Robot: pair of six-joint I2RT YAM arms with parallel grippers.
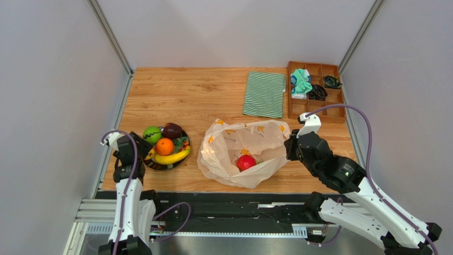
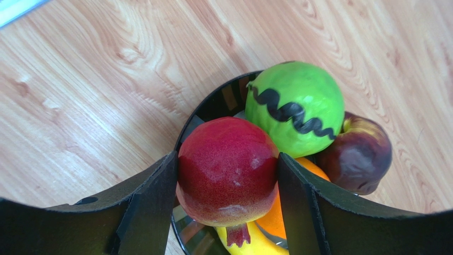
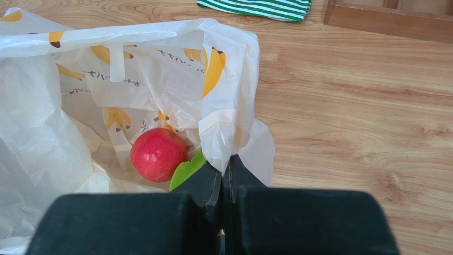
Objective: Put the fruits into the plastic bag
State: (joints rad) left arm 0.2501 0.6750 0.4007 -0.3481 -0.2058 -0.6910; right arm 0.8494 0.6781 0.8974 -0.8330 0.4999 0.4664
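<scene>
Worktop: bare wood across far-left half and right of bag.
Plastic bag: centre, near front edge, mouth open upward, narrow gap to bowl.
Striped cloth and wooden tray: far right, side by side.
Bowl: near left edge, holds green round fruit, dark apple, orange, banana.
Red apple and green piece: inside bag.
Left gripper: over bowl, closed against red pomegranate.
Right gripper: pinched tight on bag's right rim.
</scene>
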